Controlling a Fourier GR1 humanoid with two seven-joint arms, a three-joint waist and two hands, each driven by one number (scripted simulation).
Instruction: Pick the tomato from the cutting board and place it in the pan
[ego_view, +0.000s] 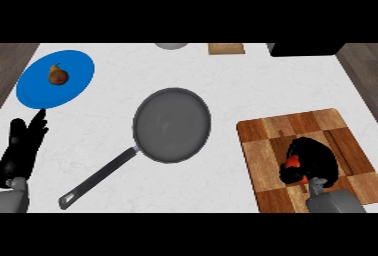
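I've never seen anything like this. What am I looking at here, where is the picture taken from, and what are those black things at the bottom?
You are looking down from the robot's head onto a white kitchen counter. The black shapes are its two hands, coming in from the lower edge on grey forearms.

The left hand rests open at the left edge, fingers up, holding nothing. The right hand is curled over a red tomato on the wooden cutting board; only a bit of red shows between the fingers, so I can't tell whether it is lifted yet.

In the middle lies a grey pan, empty, its long handle pointing toward the lower left. That is where the tomato should go. At upper left a blue plate holds a brownish pear.
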